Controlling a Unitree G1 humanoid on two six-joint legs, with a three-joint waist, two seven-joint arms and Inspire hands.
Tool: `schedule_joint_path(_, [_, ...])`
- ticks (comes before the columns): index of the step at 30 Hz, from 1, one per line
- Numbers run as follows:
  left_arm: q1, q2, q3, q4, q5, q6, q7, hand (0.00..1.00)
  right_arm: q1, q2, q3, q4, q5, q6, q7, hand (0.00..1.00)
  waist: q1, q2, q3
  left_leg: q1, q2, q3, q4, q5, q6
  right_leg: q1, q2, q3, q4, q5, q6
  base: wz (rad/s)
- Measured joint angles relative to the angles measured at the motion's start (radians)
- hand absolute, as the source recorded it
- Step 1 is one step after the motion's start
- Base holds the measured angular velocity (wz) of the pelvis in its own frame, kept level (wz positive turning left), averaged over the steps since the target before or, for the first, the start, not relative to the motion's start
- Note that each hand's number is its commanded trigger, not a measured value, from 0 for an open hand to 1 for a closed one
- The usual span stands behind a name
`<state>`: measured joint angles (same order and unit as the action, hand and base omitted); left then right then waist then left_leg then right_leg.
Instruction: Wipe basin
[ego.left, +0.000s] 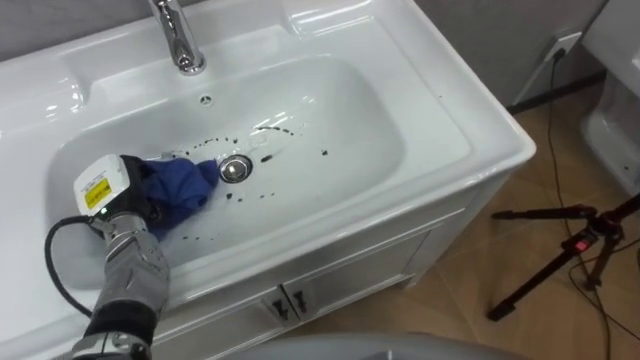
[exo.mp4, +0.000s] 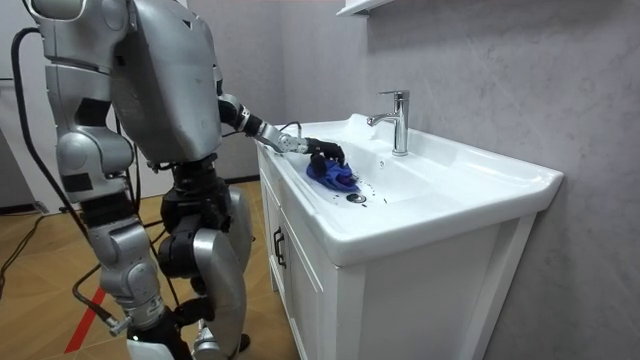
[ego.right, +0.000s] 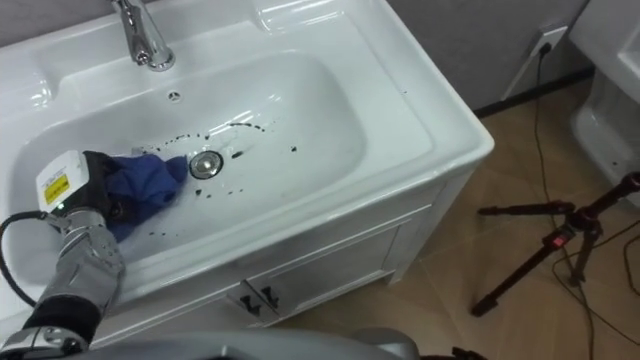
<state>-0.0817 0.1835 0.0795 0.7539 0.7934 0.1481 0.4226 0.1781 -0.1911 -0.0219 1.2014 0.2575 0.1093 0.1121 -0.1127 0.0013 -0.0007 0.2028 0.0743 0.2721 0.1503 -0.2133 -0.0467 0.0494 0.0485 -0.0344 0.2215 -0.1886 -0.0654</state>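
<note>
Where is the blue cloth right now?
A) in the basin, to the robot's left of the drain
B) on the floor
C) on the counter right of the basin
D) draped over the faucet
A: the blue cloth lies in the basin just left of the drain, under the left hand.

A grey, rough-plastered wall (exo.mp4: 500, 60) runs behind, with a white shelf (exo.mp4: 360, 6) high up. The white cabinet (ego.left: 330, 285) has two doors with small metal handles. On the right, the wood-toned floor (ego.left: 480, 330) carries a black tripod (ego.left: 570, 245), and a wall socket (ego.left: 566, 44) sits far right.
</note>
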Motion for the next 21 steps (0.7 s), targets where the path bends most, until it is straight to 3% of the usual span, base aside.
schedule_joint_path(7, [-0.014, -0.001, -0.006, 0.001, -0.016, 0.004, -0.007, 1.0, -0.001, 0.002, 0.0, 0.0, 0.0, 0.001, -0.008, 0.0, -0.023, 0.005, 0.0029, -0.02, -0.004, 0.0, 0.0, 0.0, 0.0, -0.019, -0.004, 0.0, -0.002, 0.009, 0.006, 0.0])
schedule_joint_path(11, [-0.024, 0.0, -0.006, 0.0, -0.015, 0.027, -0.019, 1.0, 0.001, 0.002, 0.0, 0.01, -0.034, 0.002, -0.007, 0.0, -0.049, 0.01, 0.0037, -0.028, -0.006, 0.002, 0.0, 0.0, 0.0, -0.03, -0.005, 0.002, 0.003, 0.011, 0.008, 0.0])
schedule_joint_path(17, [-0.043, -0.013, -0.017, 0.004, -0.019, 0.048, -0.036, 1.0, 0.01, 0.004, 0.031, 0.044, -0.073, 0.028, 0.003, 0.0, -0.085, 0.016, 0.0074, -0.026, -0.007, 0.014, 0.0, 0.0, 0.0, -0.032, -0.007, 0.004, 0.004, 0.015, 0.009, -0.03])
schedule_joint_path(21, [-0.064, -0.02, -0.062, 0.005, -0.021, 0.048, -0.077, 1.0, 0.02, 0.005, 0.041, 0.047, -0.131, 0.046, 0.025, 0.0, -0.107, 0.016, 0.01, -0.02, -0.008, 0.03, 0.0, 0.0, 0.0, -0.032, -0.009, 0.01, 0.008, 0.016, 0.01, -0.1])
